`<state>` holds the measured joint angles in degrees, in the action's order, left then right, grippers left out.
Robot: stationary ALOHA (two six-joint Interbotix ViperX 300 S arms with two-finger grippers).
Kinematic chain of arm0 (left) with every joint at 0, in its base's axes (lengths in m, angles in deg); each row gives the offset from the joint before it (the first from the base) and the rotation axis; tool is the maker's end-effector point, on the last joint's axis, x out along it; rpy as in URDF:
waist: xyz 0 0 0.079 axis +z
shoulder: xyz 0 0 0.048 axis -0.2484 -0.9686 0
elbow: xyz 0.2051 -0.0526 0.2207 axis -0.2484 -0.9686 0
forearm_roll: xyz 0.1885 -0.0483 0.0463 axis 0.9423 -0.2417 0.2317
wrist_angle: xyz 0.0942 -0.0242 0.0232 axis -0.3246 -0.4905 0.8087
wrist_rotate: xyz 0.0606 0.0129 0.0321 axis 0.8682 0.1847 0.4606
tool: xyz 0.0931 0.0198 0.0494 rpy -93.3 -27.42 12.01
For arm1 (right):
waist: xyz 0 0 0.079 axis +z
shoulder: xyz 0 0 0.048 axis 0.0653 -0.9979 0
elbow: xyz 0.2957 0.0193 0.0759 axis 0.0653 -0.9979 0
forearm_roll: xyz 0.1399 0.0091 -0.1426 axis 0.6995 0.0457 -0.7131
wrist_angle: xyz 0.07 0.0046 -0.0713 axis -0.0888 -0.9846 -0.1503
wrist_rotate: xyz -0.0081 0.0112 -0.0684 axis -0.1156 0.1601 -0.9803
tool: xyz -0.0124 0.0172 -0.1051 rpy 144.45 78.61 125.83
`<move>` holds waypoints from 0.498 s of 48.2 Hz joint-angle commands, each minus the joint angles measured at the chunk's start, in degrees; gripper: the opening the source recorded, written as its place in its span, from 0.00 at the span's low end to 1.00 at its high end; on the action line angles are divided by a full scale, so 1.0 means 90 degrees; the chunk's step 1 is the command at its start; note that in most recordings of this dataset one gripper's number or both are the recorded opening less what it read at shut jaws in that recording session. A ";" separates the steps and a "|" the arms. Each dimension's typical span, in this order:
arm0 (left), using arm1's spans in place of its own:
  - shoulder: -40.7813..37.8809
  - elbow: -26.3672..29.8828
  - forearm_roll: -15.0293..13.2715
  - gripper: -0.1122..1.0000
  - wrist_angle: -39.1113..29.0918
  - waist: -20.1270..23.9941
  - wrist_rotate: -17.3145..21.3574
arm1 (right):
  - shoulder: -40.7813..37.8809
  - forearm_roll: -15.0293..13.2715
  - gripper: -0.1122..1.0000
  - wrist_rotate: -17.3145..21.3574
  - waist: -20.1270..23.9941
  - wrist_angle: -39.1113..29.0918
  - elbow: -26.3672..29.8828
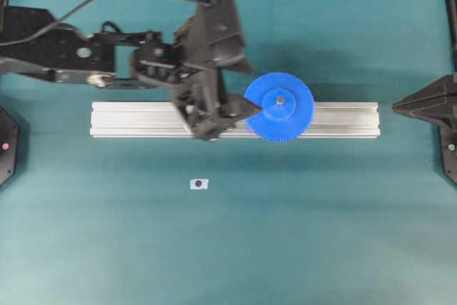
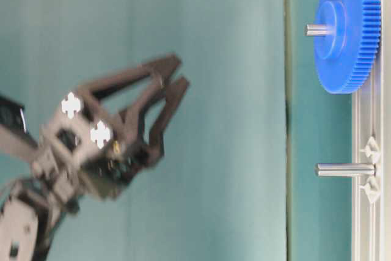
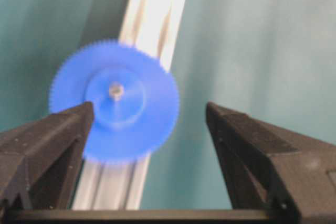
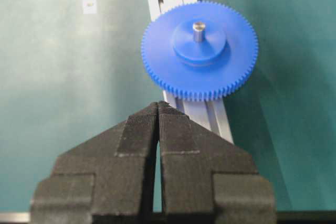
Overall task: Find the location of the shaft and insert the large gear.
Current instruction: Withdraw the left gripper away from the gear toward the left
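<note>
The large blue gear (image 1: pixel 293 116) lies flat on the aluminium rail (image 1: pixel 343 119), with a grey shaft (image 1: pixel 280 99) poking up through its hub. In the table-level view the gear (image 2: pixel 346 29) sits on that shaft (image 2: pixel 317 29). A second, bare shaft (image 2: pixel 345 169) stands further along the rail between two clear mounts. My left gripper (image 1: pixel 251 89) is open and empty, raised above the rail just left of the gear. The left wrist view shows the gear (image 3: pixel 115 108) beyond the spread fingers (image 3: pixel 47 145). My right gripper (image 1: pixel 396 106) is shut and empty, off the rail's right end; the gear (image 4: pixel 199 51) lies ahead of it.
A small white tag with a dark dot (image 1: pixel 199 184) lies on the teal mat in front of the rail. The left arm's body covers the rail's middle-left in the overhead view, hiding the bare shaft there. Dark arm bases sit at both side edges.
</note>
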<state>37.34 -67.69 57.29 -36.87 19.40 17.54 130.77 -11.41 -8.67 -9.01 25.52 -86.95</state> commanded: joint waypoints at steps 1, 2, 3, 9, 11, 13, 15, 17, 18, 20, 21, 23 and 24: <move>0.0381 -0.0078 0.0020 0.88 0.0107 -0.0020 -0.0010 | -0.0039 0.0020 0.12 0.0059 -0.0010 0.0059 0.0059; 0.0430 -0.0117 0.0029 0.88 0.0127 -0.0029 -0.0010 | -0.0039 0.0020 0.12 0.0059 -0.0010 0.0059 0.0059; 0.0479 -0.0156 0.0020 0.88 0.0156 -0.0029 -0.0010 | -0.0039 0.0020 0.12 0.0059 -0.0010 0.0059 0.0059; 0.0664 -0.0420 0.0020 0.88 0.0322 -0.0029 0.0010 | -0.0039 0.0020 0.12 0.0059 -0.0010 0.0068 0.0059; 0.0723 -0.0557 0.0020 0.88 0.0449 -0.0049 0.0010 | -0.0029 0.0020 0.12 0.0059 -0.0010 0.0059 0.0059; 0.0781 -0.0664 0.0020 0.88 0.0576 -0.0059 0.0000 | -0.0039 0.0020 0.12 0.0059 -0.0010 0.0068 0.0059; 0.0850 -0.0762 0.0020 0.88 0.0713 -0.0068 -0.0020 | -0.0039 0.0020 0.12 0.0059 -0.0010 0.0059 0.0059; 0.0928 -0.0850 0.0029 0.88 0.0859 -0.0078 -0.0029 | -0.0039 0.0020 0.12 0.0059 -0.0010 0.0059 0.0059; 0.0947 -0.0889 0.0020 0.88 0.0938 -0.0088 -0.0029 | -0.0039 0.0020 0.12 0.0059 -0.0010 0.0059 0.0059; 0.0996 -0.0957 0.0020 0.88 0.1064 -0.0098 -0.0029 | -0.0039 0.0020 0.12 0.0059 -0.0010 0.0059 0.0059; 0.1025 -0.0986 0.0020 0.88 0.1094 -0.0098 -0.0029 | -0.0039 0.0020 0.12 0.0059 -0.0010 0.0059 0.0059; 0.1055 -0.1045 0.0020 0.88 0.1152 -0.0098 -0.0029 | -0.0039 0.0020 0.12 0.0059 -0.0010 0.0068 0.0059; 0.1064 -0.1064 0.0020 0.88 0.1152 -0.0098 -0.0029 | -0.0039 0.0020 0.12 0.0059 -0.0010 0.0059 0.0059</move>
<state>45.07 -77.27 57.29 -27.81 18.78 17.28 130.85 -11.32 -8.67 -9.01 25.52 -86.95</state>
